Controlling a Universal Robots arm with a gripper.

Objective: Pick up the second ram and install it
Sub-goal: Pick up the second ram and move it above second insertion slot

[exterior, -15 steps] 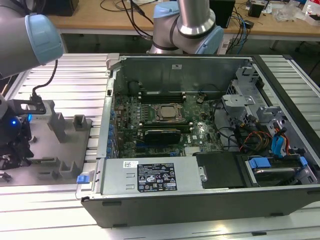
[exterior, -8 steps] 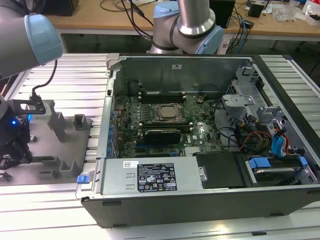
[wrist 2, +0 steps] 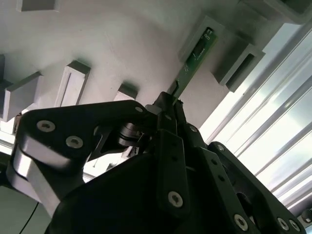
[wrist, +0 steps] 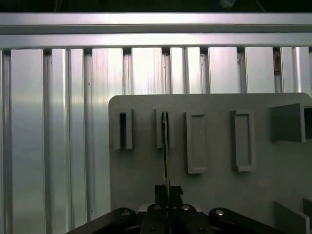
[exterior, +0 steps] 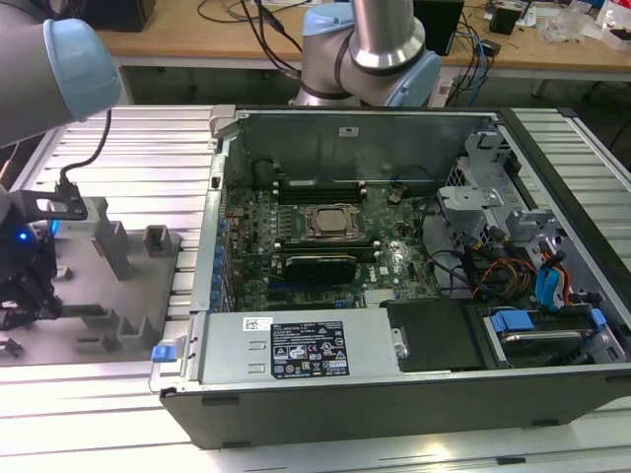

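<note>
I am gripping the ram [wrist 2: 197,51] edge-on between closed jaws. Its far end is sitting in a slot of the grey holder [wrist 2: 122,48] on the desk [wrist: 48,146]. I am judging that a straight lift, in line with the slot, avoids binding.

Near end of the second ram [wrist 2: 195,57] hidden behind the hand [wrist 2: 169,100], far end sunk in a grey slot [wrist 2: 222,27]
</note>
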